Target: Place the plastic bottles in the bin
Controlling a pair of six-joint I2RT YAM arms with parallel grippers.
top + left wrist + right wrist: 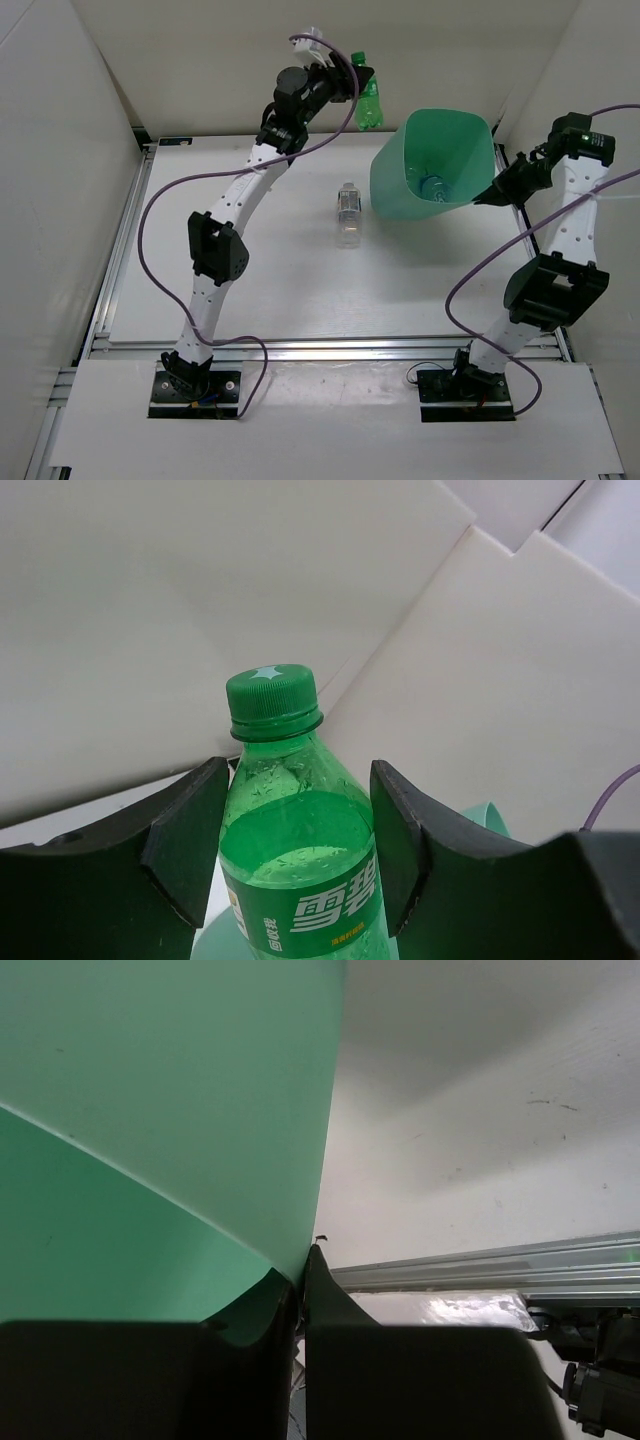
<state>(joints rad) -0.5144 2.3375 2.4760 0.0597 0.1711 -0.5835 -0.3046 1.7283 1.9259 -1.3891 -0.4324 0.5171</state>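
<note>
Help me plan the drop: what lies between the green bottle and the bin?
Nothing. In the top view, the stretch from the green bottle, held in the left pincer, to the bin is bare.

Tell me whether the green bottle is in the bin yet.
Out. The left gripper holds the green bottle upright, left of the bin and not over its mouth.
</note>
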